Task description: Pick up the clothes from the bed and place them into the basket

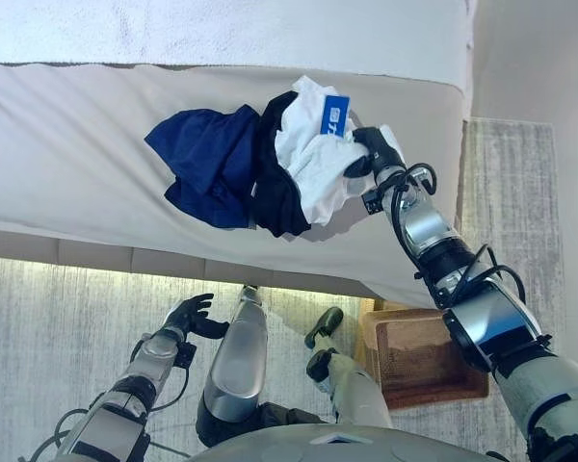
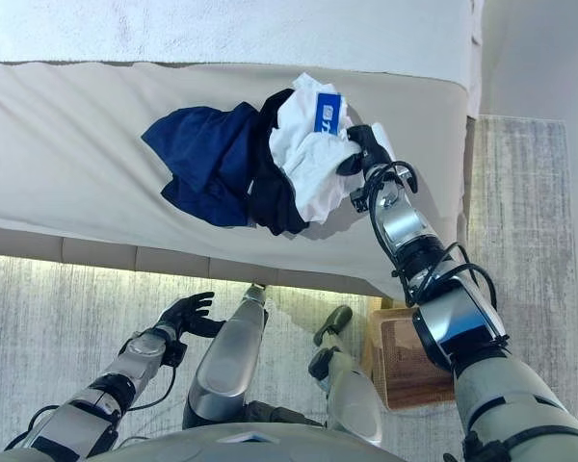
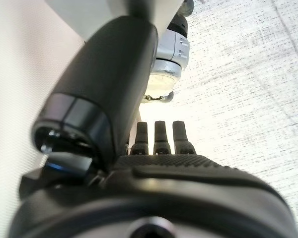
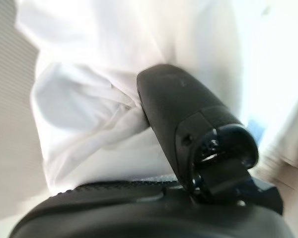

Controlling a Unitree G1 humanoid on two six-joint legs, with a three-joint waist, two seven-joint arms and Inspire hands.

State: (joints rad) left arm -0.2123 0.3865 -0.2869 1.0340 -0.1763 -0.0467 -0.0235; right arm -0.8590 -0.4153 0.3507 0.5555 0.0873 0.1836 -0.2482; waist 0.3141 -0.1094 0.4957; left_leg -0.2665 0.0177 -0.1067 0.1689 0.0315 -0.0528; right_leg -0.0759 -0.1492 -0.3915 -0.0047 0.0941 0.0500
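At the lower left of the frame the left hand hangs low over the pale grey rug, its fingers straight and relaxed and holding nothing; its wrist view shows them stretched out above the same rug. In the lower right a brown wooden basket sits on the floor just beside the bed's near edge, and what can be seen of its inside looks bare. Above it, the right arm reaches up and across the bed, whose beige cover fills the middle of the frame. The right hand is at the right edge of the heap of clothes, closed on the white garment; its wrist view shows the thumb pressed against bunched white cloth, though the other fingers are hidden behind the fabric. The white garment bears a blue label and lies crumpled in the upper centre. Just left of it, touching and partly beneath, lies a black garment, and further left a navy blue garment, all still on the bed. Along the top of the frame runs a white blanket.
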